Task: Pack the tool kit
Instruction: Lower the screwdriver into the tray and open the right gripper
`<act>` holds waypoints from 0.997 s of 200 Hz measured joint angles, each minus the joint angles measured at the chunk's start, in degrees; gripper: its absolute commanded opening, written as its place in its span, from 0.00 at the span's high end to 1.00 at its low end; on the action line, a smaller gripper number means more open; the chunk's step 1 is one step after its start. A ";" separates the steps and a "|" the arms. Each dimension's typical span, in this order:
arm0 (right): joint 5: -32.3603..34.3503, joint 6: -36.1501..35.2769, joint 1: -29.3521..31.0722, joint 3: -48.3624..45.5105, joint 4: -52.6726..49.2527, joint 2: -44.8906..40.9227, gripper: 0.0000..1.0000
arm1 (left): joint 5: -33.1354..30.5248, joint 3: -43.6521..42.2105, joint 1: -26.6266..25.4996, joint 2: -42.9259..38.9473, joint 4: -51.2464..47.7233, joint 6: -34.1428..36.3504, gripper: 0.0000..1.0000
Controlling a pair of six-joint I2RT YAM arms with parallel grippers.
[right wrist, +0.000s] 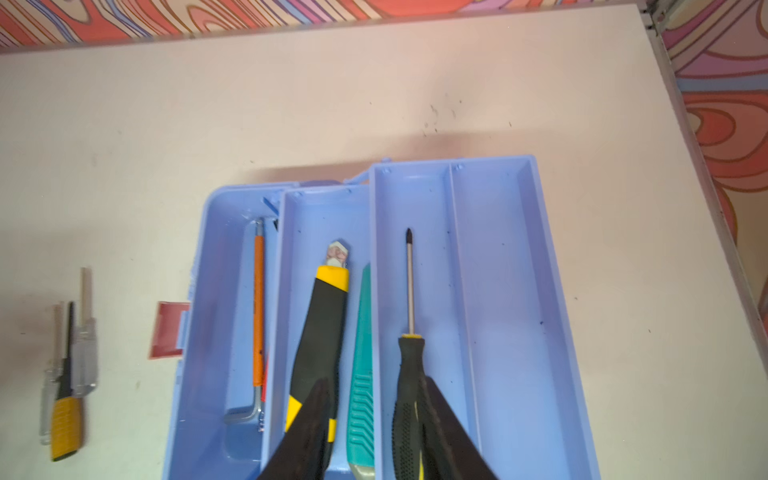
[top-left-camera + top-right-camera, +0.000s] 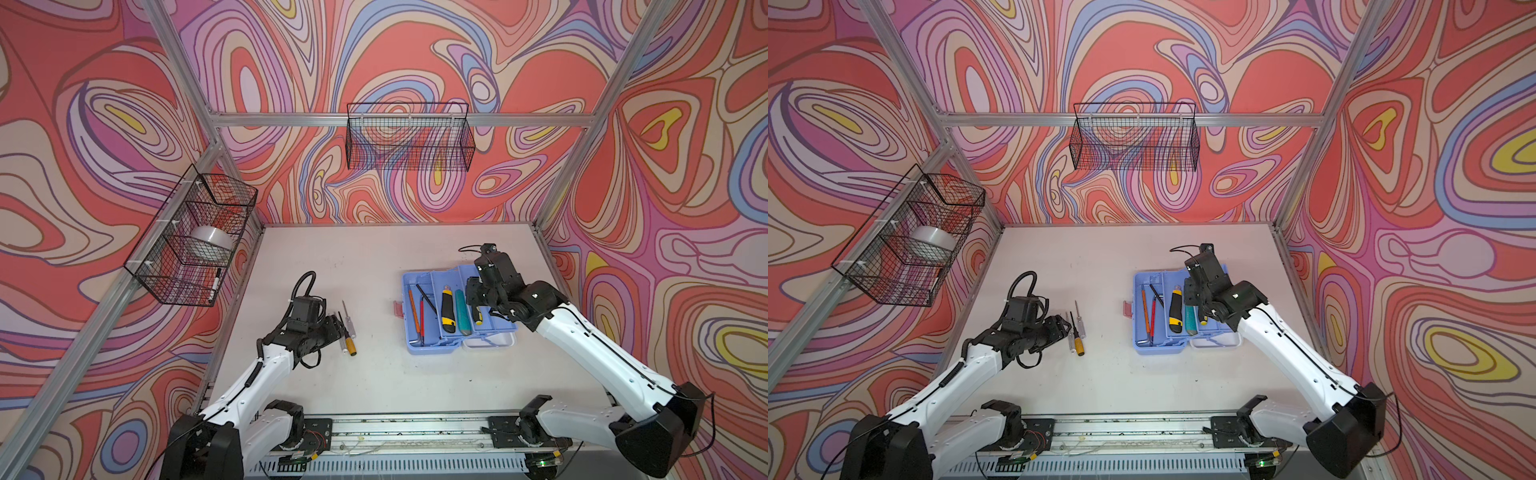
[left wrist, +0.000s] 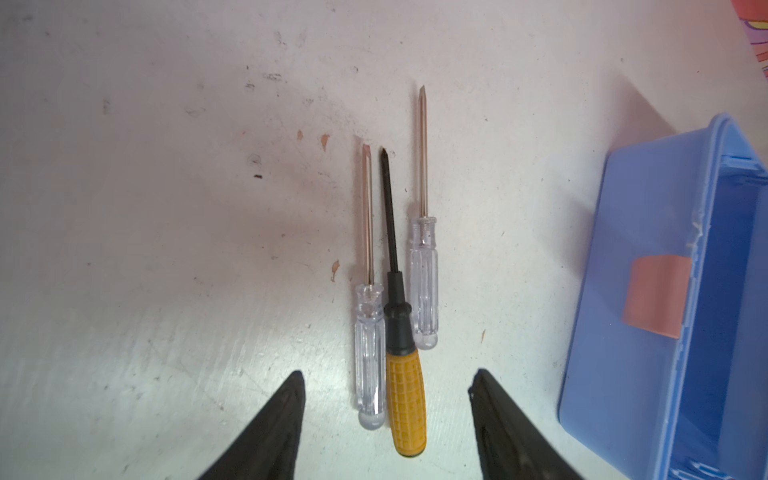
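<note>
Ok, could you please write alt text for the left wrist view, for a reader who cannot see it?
A yellow-handled screwdriver lies flat on a white table between two clear-handled screwdrivers, side by side. The open left gripper hangs over their handles, a jaw on each side, touching none. Beside them is a blue box with a pink latch.

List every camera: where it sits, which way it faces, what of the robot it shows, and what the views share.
Both top views: high above the front edge, looking down toward the back wall; both arms, left gripper, right gripper.
Left wrist: on the left arm, looking along its open fingers at three loose screwdrivers on the table.
Right wrist: on the right arm, looking past its fingers down into the blue tool box.
Shared: all four show those screwdrivers and the blue tool box.
</note>
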 measured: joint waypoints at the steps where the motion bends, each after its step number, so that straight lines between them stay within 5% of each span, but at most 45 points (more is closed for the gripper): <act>1: -0.13 0.07 0.22 0.20 0.15 0.02 0.65 | -0.07 0.00 0.00 -0.04 -0.04 0.00 0.36; 70: -1.62 3.28 17.07 5.07 5.97 14.97 0.66 | -1.36 -0.13 0.00 -5.11 -3.58 -0.11 0.36; 199: -10.45 5.60 25.16 26.64 13.73 51.12 0.58 | 0.57 -8.74 0.00 -10.95 -2.86 -4.15 0.36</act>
